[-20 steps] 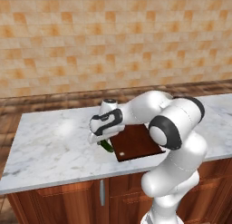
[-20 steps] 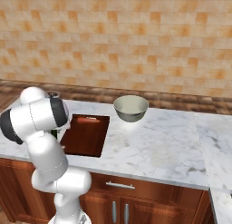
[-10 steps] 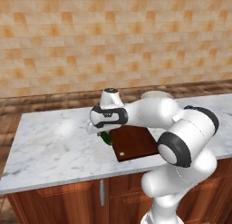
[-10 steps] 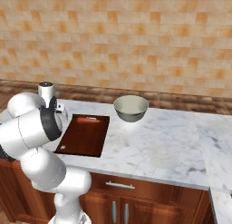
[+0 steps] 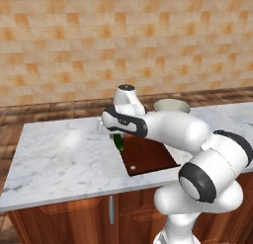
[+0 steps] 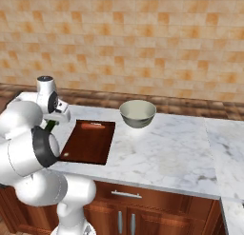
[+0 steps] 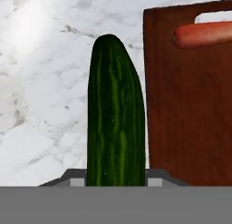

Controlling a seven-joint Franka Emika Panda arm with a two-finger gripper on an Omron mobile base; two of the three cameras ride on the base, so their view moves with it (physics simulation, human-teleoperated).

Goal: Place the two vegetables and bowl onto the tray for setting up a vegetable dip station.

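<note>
My gripper is shut on the cucumber, a dark green one held level over the marble just left of the tray. The same cucumber shows under the hand beside the tray's left edge. In the hand view the reddish-brown tray lies to the right, and the orange carrot rests on it near its pale slot handle. From the right, the carrot lies at the far end of the tray. The pale bowl stands on the counter to the tray's right.
The marble counter stretches left of the tray, with its front edge near me. A tiled wall backs the counter. My own arm covers the counter's left part in the right base view.
The arm has swung round and its elbow has come forward. The hand, still holding the cucumber, has risen a little by the tray's left edge.
</note>
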